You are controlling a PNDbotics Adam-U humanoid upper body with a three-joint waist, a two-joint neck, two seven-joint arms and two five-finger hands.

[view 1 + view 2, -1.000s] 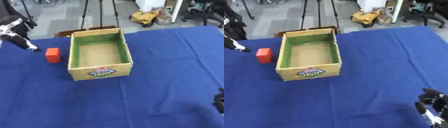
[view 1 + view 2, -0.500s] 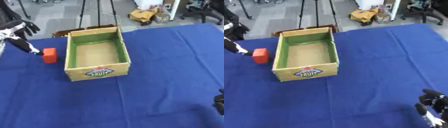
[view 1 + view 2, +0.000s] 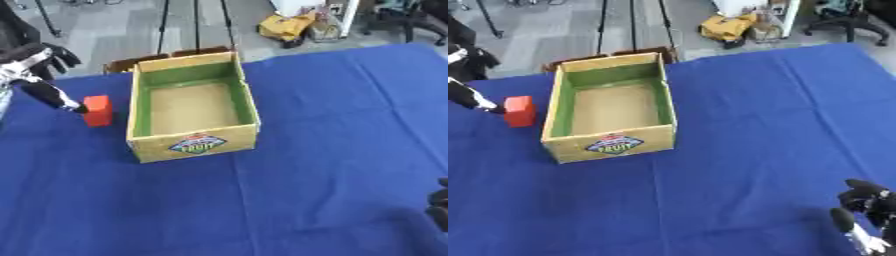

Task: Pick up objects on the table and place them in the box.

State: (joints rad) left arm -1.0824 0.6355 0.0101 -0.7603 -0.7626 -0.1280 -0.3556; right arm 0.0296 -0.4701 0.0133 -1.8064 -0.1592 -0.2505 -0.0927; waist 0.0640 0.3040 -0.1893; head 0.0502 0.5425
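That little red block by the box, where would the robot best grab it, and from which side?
Probably across the red block's two broad upright faces, coming from above on the left. It stands on end, apart from the box, so both faces look free. The left hand is already beside it; one of its fingers reaches its left face.

Grey floor (image 3: pixel 114 30) beyond the blue-clothed table (image 3: pixel 332 150), with tripod legs (image 3: pixel 197 22), office chair (image 3: pixel 846 20).
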